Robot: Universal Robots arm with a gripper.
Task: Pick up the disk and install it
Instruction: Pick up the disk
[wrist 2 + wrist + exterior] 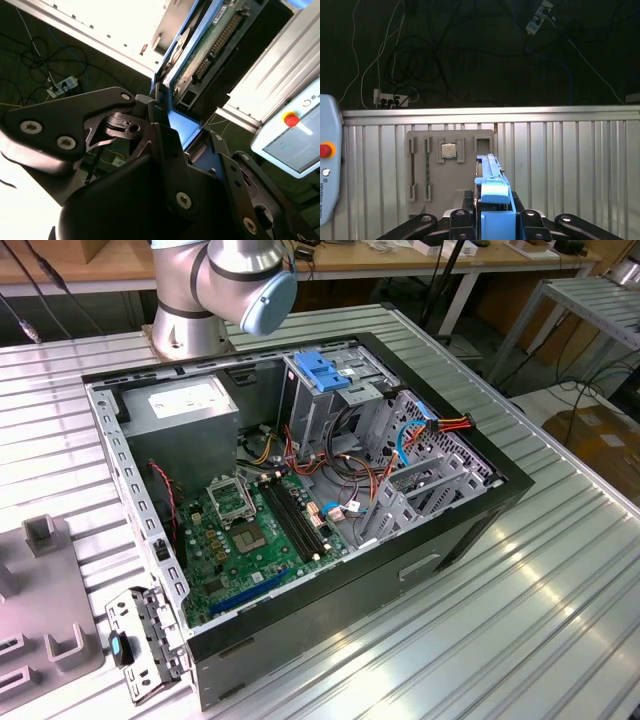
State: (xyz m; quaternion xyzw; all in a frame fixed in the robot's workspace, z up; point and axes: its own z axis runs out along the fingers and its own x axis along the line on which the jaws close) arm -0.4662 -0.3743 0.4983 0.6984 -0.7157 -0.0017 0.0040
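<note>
- A Universal Robots arm [235, 280] stands at 12 o'clock in the exterior view. In front of it an open computer case [470, 510] lies on its side on a ribbed aluminium worktop [560, 620].
- In the first wrist view the hand [494, 207] is closed on the disk [491, 172]. The disk is held edge-on, with its blue rail [495, 192] toward the camera.
- The second wrist view shows the same grip from the side. Black fingers [167, 150] press in on both sides of the drive, and its green circuit-board face [210, 40] runs away from the hand.
- The disk is therefore in the hand, carried above the worktop and not resting on it, so the pick-up half of the job looks done.
- Beyond the held disk in the first wrist view lies a grey fixture plate [420, 165] with a processor chip [449, 150] seated in it. A teach pendant [327, 170] with a red stop button sits near it.
- Installation is not yet done. The metal drive cage [330, 410], topped by its blue latch [322, 370], stands at about 1 o'clock inside the case.
- How near the disk is to that cage cannot be told.
- Elsewhere in the case, the power supply [185, 410] sits at 11 o'clock and the motherboard [250, 530] at 7 o'clock.
</note>
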